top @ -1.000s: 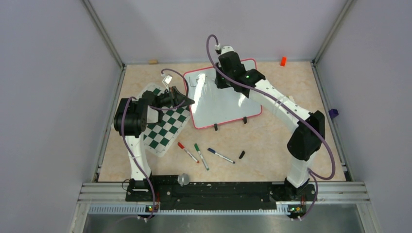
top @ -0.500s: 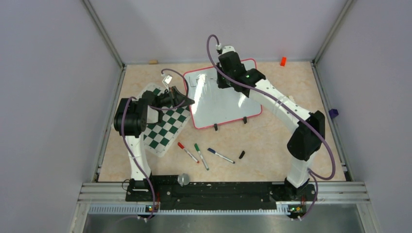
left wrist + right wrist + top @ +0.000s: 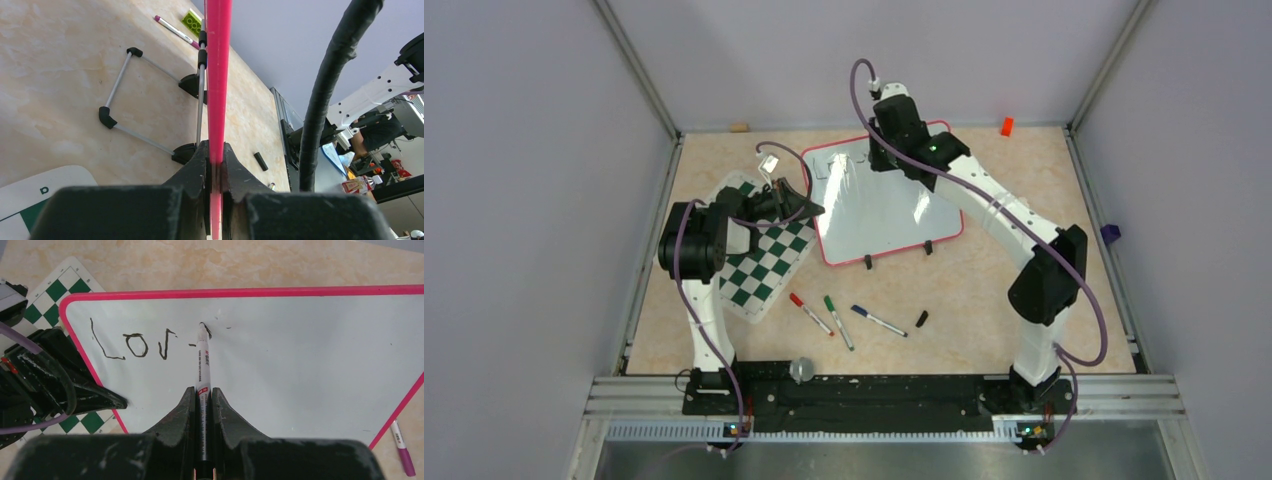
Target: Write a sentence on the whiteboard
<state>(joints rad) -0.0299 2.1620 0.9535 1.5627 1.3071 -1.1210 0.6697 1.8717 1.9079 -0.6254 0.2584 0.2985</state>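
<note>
Your board (image 3: pixel 879 205) sits at the far middle of the table (image 3: pixel 994 300), just beside the checkered mat (image 3: pixel 759 262). Your left gripper (image 3: pixel 215 152) pinches the red frame on the board's left side, with one finger pressed on each face. Your right gripper (image 3: pixel 202 395) is squeezed tight around a marker (image 3: pixel 202 357). The marker points away from the gripper, and its tip touches the white board near the top edge. The letters (image 3: pixel 132 342) are black and read "Lov". A few small black marks sit right by the tip. Closer to you, a red pen (image 3: pixel 810 313), a green pen (image 3: pixel 838 321) and a blue pen (image 3: pixel 879 320) lie side by side on the table. A small black cap (image 3: pixel 921 319) lies next to them.
</note>
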